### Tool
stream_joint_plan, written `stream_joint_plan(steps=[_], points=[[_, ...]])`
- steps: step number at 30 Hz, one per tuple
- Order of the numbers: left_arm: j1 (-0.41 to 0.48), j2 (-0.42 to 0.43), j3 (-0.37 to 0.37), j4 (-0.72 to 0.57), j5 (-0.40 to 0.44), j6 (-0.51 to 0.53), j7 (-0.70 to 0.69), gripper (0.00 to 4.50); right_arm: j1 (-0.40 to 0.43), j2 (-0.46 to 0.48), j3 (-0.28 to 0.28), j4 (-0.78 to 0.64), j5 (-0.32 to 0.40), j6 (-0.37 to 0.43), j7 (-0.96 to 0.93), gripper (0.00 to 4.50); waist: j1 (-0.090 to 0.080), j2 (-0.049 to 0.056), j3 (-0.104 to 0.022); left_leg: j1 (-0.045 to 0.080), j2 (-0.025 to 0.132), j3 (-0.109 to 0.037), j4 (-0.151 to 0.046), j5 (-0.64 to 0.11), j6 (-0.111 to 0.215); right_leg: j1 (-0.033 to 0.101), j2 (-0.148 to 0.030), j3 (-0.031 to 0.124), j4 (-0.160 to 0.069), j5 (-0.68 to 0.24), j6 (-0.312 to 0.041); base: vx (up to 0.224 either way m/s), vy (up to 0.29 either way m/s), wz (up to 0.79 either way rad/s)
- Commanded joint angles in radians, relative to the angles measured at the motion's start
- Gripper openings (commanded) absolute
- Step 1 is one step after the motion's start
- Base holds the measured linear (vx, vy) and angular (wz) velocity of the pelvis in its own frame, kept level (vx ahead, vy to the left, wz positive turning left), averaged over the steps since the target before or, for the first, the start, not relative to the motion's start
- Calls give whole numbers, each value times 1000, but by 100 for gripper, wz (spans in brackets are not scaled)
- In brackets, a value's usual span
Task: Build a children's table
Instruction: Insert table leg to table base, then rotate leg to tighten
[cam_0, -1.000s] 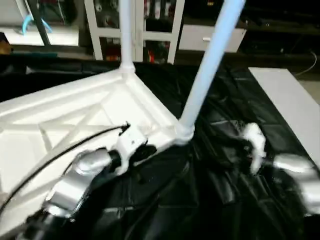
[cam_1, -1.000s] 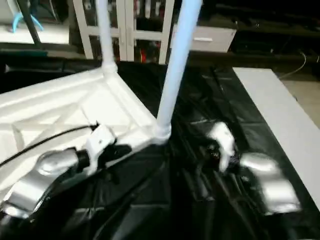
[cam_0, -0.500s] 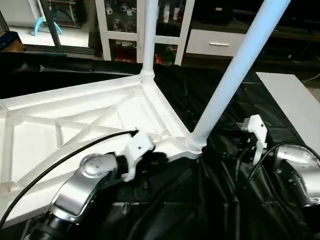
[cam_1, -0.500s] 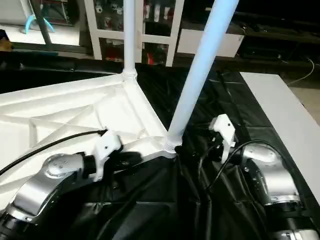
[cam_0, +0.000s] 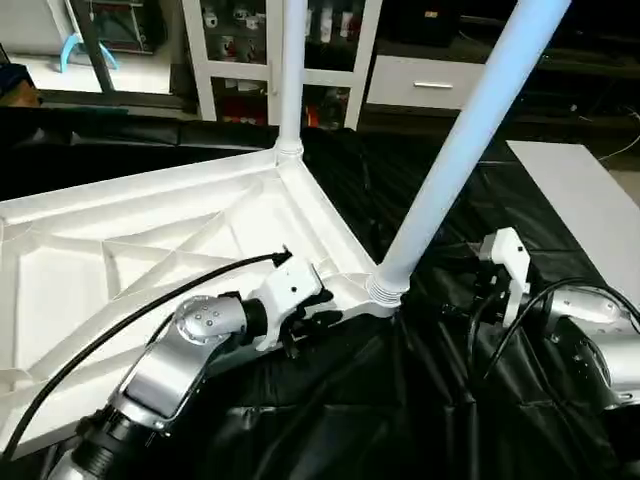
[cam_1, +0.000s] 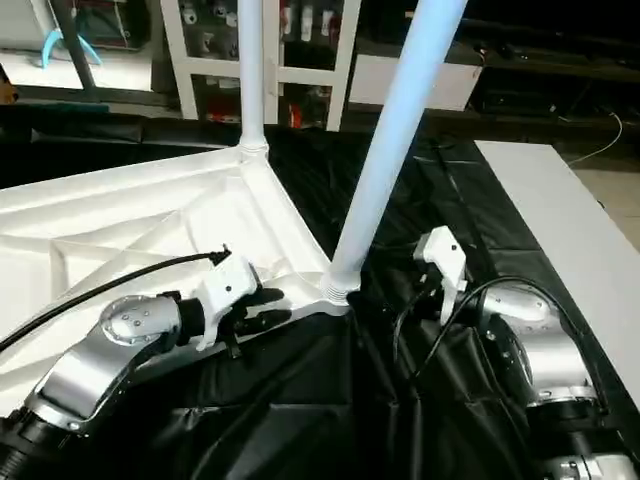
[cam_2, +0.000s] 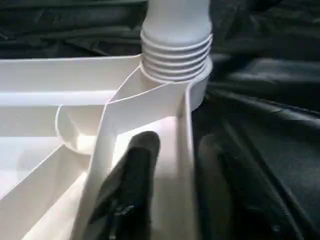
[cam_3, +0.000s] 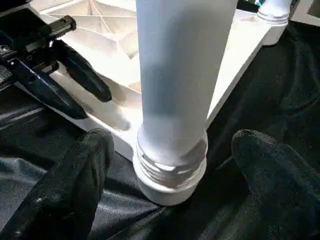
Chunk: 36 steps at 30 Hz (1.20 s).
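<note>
- Head views: white plastic square table top (cam_0: 150, 250) upside down on black-draped desk (cam_0: 420, 400), two white tube legs upright; tighten near white tapered tube leg (cam_0: 460, 140) straight.
- Left wrist: left gripper (cam_2: 165, 175) fingers parted astride rim, steadying.
- Right wrist: right gripper (cam_3: 170, 165) fingers spread wide beside leg's base, grasping nothing; close squarely first.

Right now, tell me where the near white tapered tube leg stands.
The near white tube leg stands screwed into the white plastic tabletop's near corner socket, between the left gripper and the right gripper.
</note>
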Motion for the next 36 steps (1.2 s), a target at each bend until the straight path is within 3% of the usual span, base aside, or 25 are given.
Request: stream_joint_plan(steps=[1,7,12,20,21,24,36], points=[[2,7,-34,-14,-8,47,-26,177,-4,-12,-2,2,-4,-4,6,416,2,16,-76,31,3,-1,-38,141,82,46,-41,25,-25,645,-257,0,0,0],[22,-4,-47,-41,-40,115,-53,177,-22,-13,5,23,-10,-13,6,416,3,16,-75,30,3,0,-39,115,82,46,-43,25,-28,607,-279,0,0,0],[-9,-10,-71,32,49,97,12,177,-36,-7,11,28,-18,-15,9,416,3,15,-73,29,5,1,-39,99,98,46,-46,27,-31,573,-281,0,0,0],[-35,14,-97,49,63,147,-15,177,-54,-6,22,44,-18,-16,26,416,3,17,-69,28,6,0,-43,32,89,41,-52,30,-40,443,-283,0,0,0],[-36,17,-102,49,65,152,-21,159,-55,-6,24,45,-18,-16,28,416,3,25,-70,29,5,-1,-42,29,87,41,-52,30,-39,433,-285,0,0,0],[-29,47,-131,42,74,185,-49,141,-63,-3,26,44,-16,-16,31,416,-2,20,-70,25,2,-2,-43,41,89,44,-49,30,-38,452,-282,0,0,0],[-13,79,-119,34,58,170,-74,50,-99,-4,39,83,-21,-39,78,416,0,26,-72,28,4,0,-41,35,107,38,-49,29,-39,434,-291,0,0,0]])
